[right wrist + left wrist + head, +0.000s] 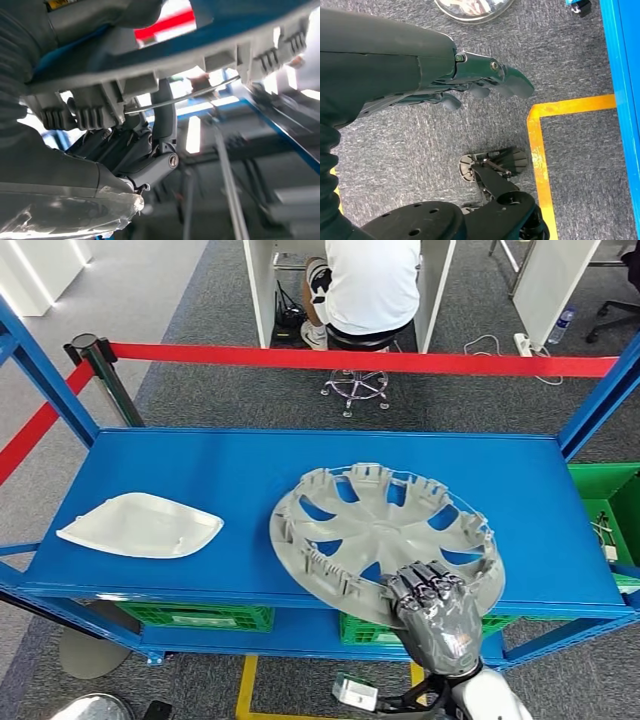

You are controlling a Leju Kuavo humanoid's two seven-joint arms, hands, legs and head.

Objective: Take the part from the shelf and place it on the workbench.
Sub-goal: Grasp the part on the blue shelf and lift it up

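A grey wheel cover [377, 530] lies on the blue shelf [226, 470], its near edge over the shelf's front lip. My right hand [436, 608] grips that near rim, fingers curled over the top. In the right wrist view a finger [164, 120] hooks up around the ribbed rim [94, 107] from beneath. To the left on the same shelf lies a white curved panel [142, 525]. My left hand [486, 80] hangs low over the grey carpet, fingers extended together and holding nothing.
A red barrier tape [362, 360] runs behind the shelf, and a person sits on a stool [362, 300] beyond it. Green crates [196, 616] sit on the lower level and one [611, 500] at the right. Yellow floor tape [539, 150] marks the carpet.
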